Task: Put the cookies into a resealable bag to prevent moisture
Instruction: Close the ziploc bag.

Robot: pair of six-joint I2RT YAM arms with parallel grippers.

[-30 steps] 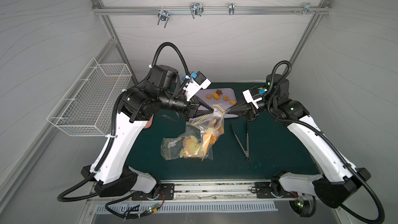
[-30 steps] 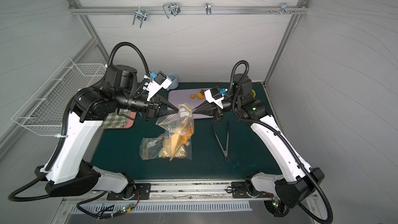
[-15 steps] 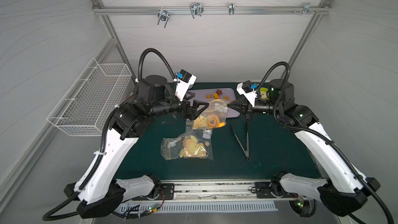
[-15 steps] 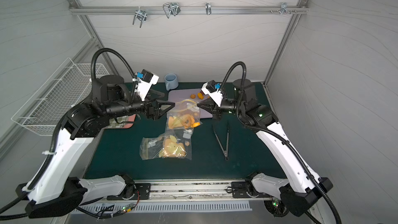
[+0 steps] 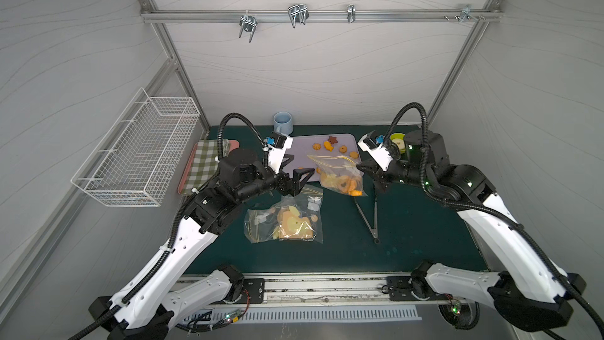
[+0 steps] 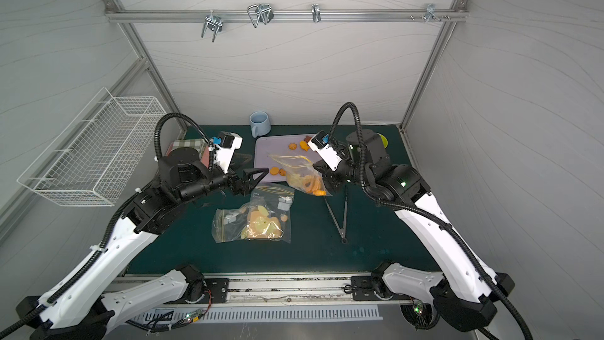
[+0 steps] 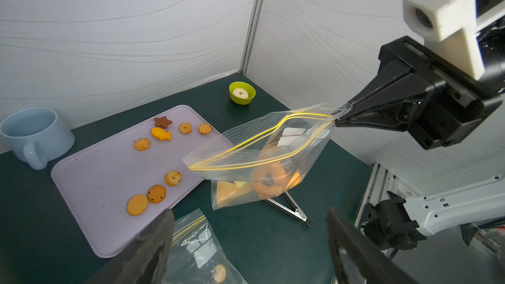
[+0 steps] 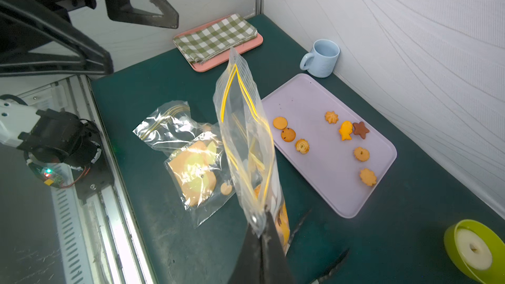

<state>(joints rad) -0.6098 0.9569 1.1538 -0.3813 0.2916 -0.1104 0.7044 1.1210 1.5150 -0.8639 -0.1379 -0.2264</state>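
Several small orange cookies [image 5: 330, 148] [image 7: 161, 133] [image 8: 345, 131] and one brown star lie on the lilac tray [image 5: 300, 145] [image 7: 95, 176] at the back of the mat. The clear resealable bag [image 5: 336, 171] [image 7: 259, 154] [image 8: 246, 132], with a yellow zip line, hangs above the mat beside the tray. Orange shapes show through its lower part. My right gripper [image 5: 359, 167] [image 7: 338, 117] [image 8: 259, 228] is shut on one top corner of the bag. My left gripper [image 5: 300, 166] [image 7: 250, 222] is open, empty, and a short way left of the bag's free corner.
Two more clear bags [image 5: 287, 220] lie overlapping mid-mat, one with a tan toast print. Metal tongs [image 5: 369, 214] lie to their right. A blue mug [image 5: 282, 122], a green cup [image 5: 398, 142] and a checked cloth on a pink tray [image 5: 204, 161] line the back. A wire basket [image 5: 137, 152] hangs on the left wall.
My left gripper has opened, let go of the bag's corner and drawn back to the left. The bag now hangs from my right gripper alone.
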